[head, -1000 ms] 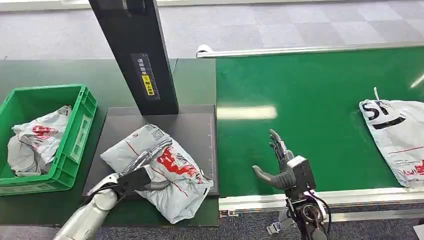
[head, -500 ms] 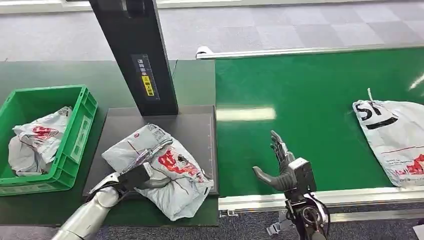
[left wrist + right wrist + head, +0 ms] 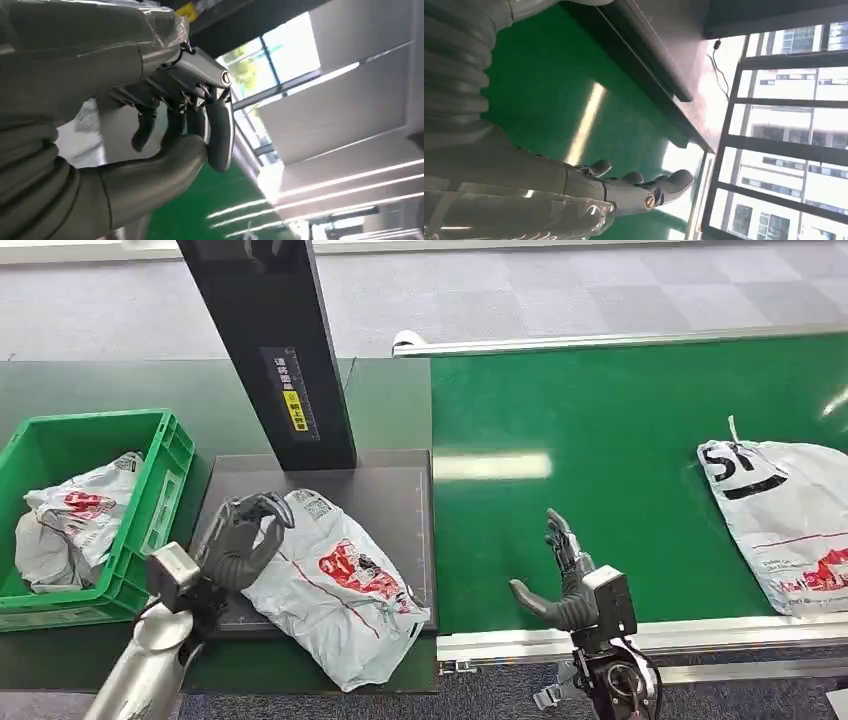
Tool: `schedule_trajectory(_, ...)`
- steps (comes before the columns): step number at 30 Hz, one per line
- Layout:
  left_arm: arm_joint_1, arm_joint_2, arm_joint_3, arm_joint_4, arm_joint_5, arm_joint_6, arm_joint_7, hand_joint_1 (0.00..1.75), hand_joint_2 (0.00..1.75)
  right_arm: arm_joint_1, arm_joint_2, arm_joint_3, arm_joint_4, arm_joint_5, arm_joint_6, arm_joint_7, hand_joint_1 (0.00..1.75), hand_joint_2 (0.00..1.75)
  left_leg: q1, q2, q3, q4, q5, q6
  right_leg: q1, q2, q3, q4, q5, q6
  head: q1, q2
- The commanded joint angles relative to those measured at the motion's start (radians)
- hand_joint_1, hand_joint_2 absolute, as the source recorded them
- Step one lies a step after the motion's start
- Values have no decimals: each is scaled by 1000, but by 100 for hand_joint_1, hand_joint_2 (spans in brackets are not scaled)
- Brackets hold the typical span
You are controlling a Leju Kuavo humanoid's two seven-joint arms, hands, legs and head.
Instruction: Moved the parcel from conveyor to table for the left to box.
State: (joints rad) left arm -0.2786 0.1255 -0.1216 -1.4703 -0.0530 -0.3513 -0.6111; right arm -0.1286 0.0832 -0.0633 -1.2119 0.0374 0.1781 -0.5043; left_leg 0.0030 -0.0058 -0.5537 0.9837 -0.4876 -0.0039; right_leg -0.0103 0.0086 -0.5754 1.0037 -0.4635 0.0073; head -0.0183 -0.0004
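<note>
A grey-white parcel with red print lies on the dark platform of the table, its near end hanging over the platform's front edge. My left hand stands raised at the parcel's left edge, fingers curled in the air above that edge. In the left wrist view the curled fingers close toward the thumb with white parcel film behind them. My right hand is open and holds nothing above the near edge of the green conveyor; its spread fingers hang over the belt.
A second parcel lies on the conveyor at the far right. A green crate at the left holds another parcel. A black post rises behind the platform.
My left hand has lifted off the parcel's top, swung left and curled at its left edge. The parcel on the conveyor has drifted left. My right hand has stayed in place.
</note>
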Motion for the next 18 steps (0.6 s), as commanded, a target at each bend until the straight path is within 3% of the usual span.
schedule_trajectory(1,-47,-49,67,-87,1,-1,44,175,175,-7,18,-27,10,-2,-3,-4,0,175,0,-1,-1,0,0,0,0,-2,0,0,0,0,0,0)
schedule_trajectory(10,-76,-30,66,-7,-37,-3,84,173,175,-42,6,-17,47,-8,0,-2,0,175,0,-1,0,0,1,-1,0,-2,0,0,0,-1,0,0)
schedule_trajectory(11,-71,-25,63,7,-46,-6,82,7,175,-41,6,-15,49,-8,-2,-2,0,175,0,-1,0,-1,1,-1,0,-2,1,-1,1,-1,0,0)
schedule_trajectory(12,-63,-25,60,16,-55,-2,71,0,175,-36,8,-15,48,-8,-3,-3,0,175,0,1,1,-2,1,-1,0,-1,1,-2,1,-1,0,0)
schedule_trajectory(18,-73,-31,37,38,-106,15,55,0,175,-19,8,-19,34,-10,-7,-6,0,175,0,-1,2,-3,1,-1,0,-2,2,-3,1,-1,0,0)
